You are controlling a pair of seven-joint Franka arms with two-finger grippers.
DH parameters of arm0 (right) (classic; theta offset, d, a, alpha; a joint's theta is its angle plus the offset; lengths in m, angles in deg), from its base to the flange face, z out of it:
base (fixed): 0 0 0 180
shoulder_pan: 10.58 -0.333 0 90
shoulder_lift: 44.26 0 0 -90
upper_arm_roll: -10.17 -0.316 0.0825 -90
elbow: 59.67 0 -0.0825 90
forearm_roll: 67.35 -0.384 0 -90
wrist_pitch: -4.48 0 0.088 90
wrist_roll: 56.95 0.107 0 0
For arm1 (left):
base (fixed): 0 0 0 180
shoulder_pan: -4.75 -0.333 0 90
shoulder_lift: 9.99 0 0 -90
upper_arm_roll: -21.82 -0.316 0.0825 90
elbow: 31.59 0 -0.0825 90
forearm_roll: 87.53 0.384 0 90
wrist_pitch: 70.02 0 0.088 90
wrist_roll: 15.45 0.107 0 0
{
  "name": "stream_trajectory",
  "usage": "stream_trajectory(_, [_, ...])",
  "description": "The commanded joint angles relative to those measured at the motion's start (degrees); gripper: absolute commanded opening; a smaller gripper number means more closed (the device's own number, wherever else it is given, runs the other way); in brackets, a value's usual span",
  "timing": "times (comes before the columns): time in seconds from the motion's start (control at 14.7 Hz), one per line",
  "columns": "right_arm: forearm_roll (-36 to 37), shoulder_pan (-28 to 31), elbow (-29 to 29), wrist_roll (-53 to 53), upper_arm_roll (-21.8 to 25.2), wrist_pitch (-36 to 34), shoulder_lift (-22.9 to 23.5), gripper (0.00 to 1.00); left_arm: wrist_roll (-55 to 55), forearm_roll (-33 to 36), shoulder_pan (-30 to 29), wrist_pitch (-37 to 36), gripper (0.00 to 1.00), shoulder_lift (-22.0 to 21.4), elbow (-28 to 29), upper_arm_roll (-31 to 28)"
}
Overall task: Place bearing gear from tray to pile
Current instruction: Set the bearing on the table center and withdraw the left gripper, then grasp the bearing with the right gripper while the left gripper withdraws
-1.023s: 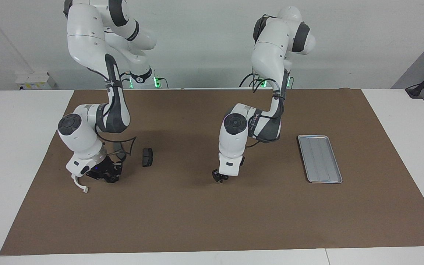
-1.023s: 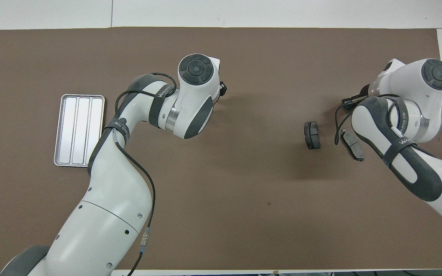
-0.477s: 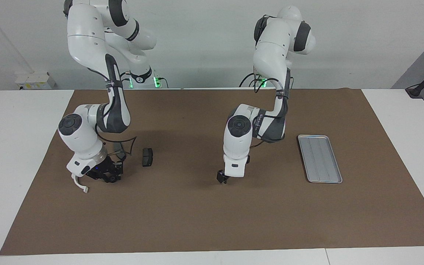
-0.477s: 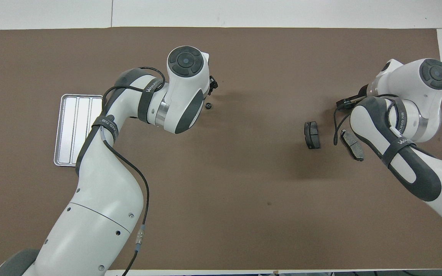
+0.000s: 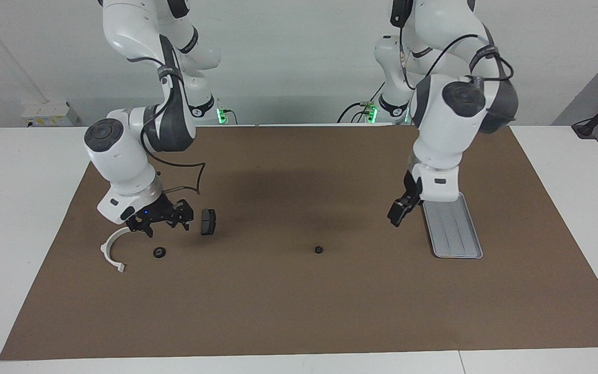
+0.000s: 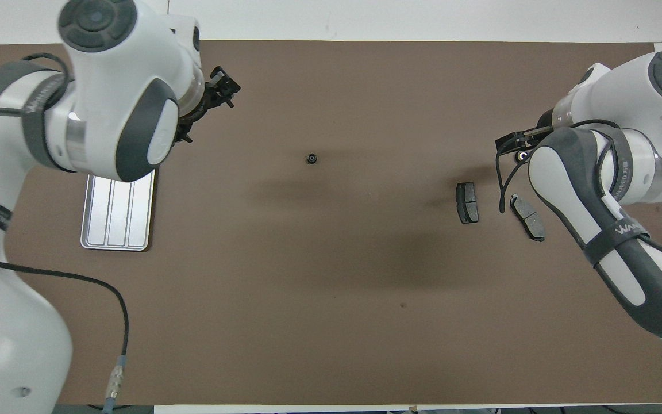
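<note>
One small black bearing gear (image 5: 159, 252) lies on the brown mat beside the white half-ring bracket (image 5: 112, 249) of the pile. My right gripper (image 5: 164, 224) hangs open just over that gear, holding nothing. A dark brake pad (image 5: 207, 221) lies close by, nearer to the robots than the gear. A second bearing gear (image 5: 318, 249) (image 6: 311, 158) sits alone in the middle of the mat. The silver tray (image 5: 452, 226) (image 6: 115, 213) holds nothing. My left gripper (image 5: 400, 210) (image 6: 219, 95) is raised beside the tray, open with nothing in it.
Two brake pads (image 6: 467, 202) (image 6: 528, 217) lie side by side at the right arm's end of the mat (image 5: 299, 311). The tray is at the left arm's end. White table surrounds the mat.
My left arm rose and swung from the mat's middle toward the tray, leaving a gear there. My right gripper opened and lifted, leaving a gear by the bracket.
</note>
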Motion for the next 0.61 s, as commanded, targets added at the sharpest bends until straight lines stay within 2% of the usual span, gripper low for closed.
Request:
stream_trajectory(0.0, [1.50, -2.38, 6.92, 3.23, -0.12, -3.61, 1.45, 1.00, 7.08, -0.63, -3.66, -5.32, 1.00, -6.82, 3.88, 0.48])
stream_trajectory(0.14, [5.35, -5.80, 12.19, 7.26, -0.21, -5.80, 3.29, 1.00, 10.77, -0.63, -6.47, -8.14, 1.00, -10.33, 4.14, 0.48])
stream_trajectory(0.34, [6.42, -11.95, 18.96, 14.99, -0.21, -10.29, 6.10, 1.00, 19.63, -0.63, -10.77, -12.53, 1.00, -15.87, 6.16, -0.13])
stream_trajectory(0.55, [6.51, -18.28, 21.53, 22.90, -0.04, -11.62, 8.04, 1.00, 26.16, -0.63, -16.57, -16.32, 1.00, -18.25, 5.72, 1.18])
